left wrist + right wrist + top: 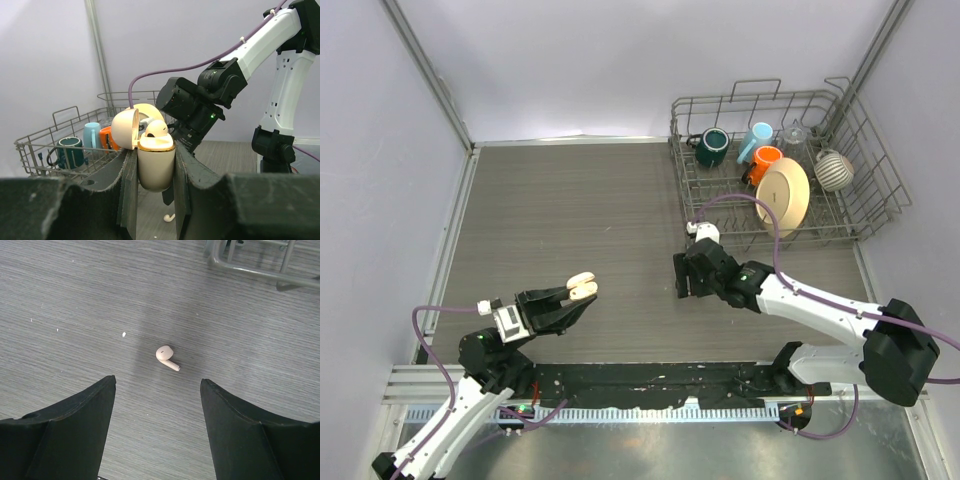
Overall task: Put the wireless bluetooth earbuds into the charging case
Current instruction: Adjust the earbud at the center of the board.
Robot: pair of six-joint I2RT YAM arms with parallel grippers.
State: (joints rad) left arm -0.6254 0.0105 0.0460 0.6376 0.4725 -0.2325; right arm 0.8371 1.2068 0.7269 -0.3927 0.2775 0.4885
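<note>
An earbud point(166, 358) lies untouched below, between the spread right fingers point(75, 432).

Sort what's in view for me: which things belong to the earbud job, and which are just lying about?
Job: charging case, lid open, in the left gripper; seated earbud inside it; loose earbud on the table below the open right gripper.
Lying about: dish rack holding green mug, blue cup, orange cup, beige plate, striped mug.

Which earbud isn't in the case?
The earbud lying on the table below the right claw; the other earbud sits in the charging case held by the left claw.
</note>
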